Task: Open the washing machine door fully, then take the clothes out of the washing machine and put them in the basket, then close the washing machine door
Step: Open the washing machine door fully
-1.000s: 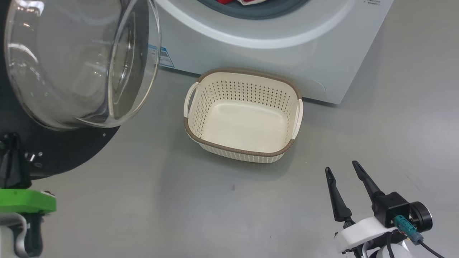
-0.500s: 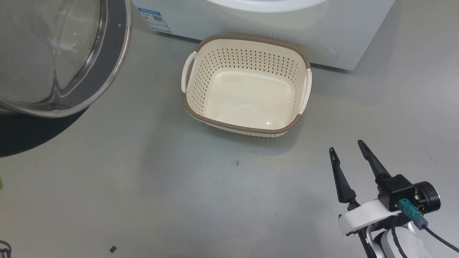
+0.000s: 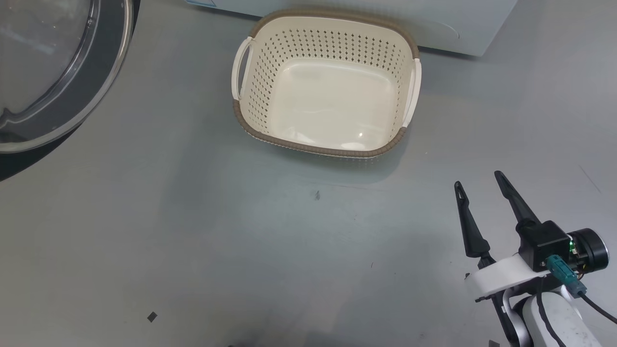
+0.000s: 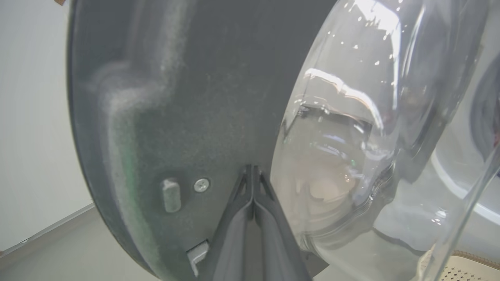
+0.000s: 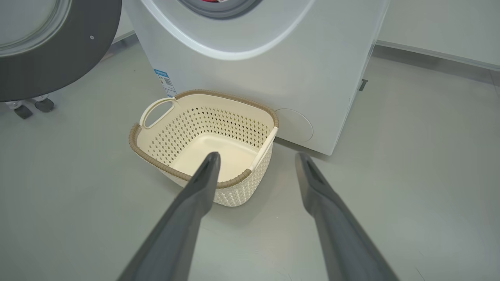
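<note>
Cream plastic under a brown woven rim: the basket (image 3: 313, 148) is my anchor. It sits empty on the grey floor, its far side just beside the front of the washing machine (image 3: 434, 24), its long axis running along that front with a handle at each end.

My right gripper (image 3: 477, 178) hovers on the near right of the basket, well apart from it. Its fingers are spread wide, hold nothing, and point towards the machine. The washing machine door (image 3: 91, 91) hangs out to the basket's left. The left gripper (image 4: 252, 168) is up against the door's dark inner face, beside the glass bowl, fingers pressed together with nothing between them. I can't tell whether the tips actually touch the panel.

The clothes (image 5: 213, 0) are in the drum, above and behind the basket. In the right wrist view they lie ahead of the right fingers and higher. I judge the reach belongs to the right arm: it is free, ready to take hold, and lined up on the machine front.

What bothers me is how little I can see. The drum mouth is cut off at the top of the right wrist view, so the clothes are a red sliver inside the grey seal. The door's hinge is out of frame, so I can't confirm it is fully open. The glass warps everything behind it.
</note>
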`<state>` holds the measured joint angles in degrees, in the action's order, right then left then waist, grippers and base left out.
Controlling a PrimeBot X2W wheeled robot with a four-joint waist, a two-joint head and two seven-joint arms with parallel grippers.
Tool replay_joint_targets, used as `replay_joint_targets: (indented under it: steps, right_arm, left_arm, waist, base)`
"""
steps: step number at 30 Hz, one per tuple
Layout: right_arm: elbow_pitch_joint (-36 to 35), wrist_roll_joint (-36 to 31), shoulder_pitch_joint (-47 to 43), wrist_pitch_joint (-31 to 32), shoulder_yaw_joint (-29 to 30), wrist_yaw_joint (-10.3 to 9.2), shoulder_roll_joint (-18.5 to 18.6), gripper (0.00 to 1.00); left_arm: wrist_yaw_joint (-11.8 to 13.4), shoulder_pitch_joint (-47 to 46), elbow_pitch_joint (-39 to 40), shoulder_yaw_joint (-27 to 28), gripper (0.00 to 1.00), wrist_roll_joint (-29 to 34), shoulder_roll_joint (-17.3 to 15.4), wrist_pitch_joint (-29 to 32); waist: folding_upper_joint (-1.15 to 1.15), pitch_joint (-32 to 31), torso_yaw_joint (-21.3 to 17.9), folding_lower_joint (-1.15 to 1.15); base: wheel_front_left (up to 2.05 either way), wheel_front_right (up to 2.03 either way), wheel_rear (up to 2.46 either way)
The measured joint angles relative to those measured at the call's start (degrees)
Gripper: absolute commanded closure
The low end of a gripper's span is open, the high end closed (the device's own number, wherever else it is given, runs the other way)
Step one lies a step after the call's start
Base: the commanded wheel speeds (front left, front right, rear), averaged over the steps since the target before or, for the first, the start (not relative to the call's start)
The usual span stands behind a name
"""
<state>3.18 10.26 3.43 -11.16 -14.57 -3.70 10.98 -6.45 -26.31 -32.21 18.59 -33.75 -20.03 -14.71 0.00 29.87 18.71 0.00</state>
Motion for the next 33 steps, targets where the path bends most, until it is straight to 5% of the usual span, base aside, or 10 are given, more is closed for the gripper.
replay_joint_targets:
  steps: [16,24,33]
  right_arm:
    - [2.7,0.9,0.9,-1.3,0.5,-0.36,-1.6,0.0]
    - [5.3,2.5,1.0,-2.4,1.4,0.11,-2.5,0.0]
    - [6.7,4.4,0.6,-2.8,2.0,1.13,-3.9,0.0]
  left_arm:
    - [-0.5,-1.2,-1.4,-2.6,1.0,3.9,2.6,0.0]
    - [-0.5,3.3,2.3,-8.3,1.0,5.8,6.5,0.0]
    - [-0.7,11.0,6.4,-14.8,1.0,8.2,7.2,0.0]
  waist:
    - [0.0,-3.3,-0.2,0.0]
    - [0.0,-8.6,-0.8,0.0]
    - [0.0,-15.2,-2.7,0.0]
  base:
    - [0.0,0.0,0.0]
    - [0.0,0.0,0.0]
    - [0.0,0.0,0.0]
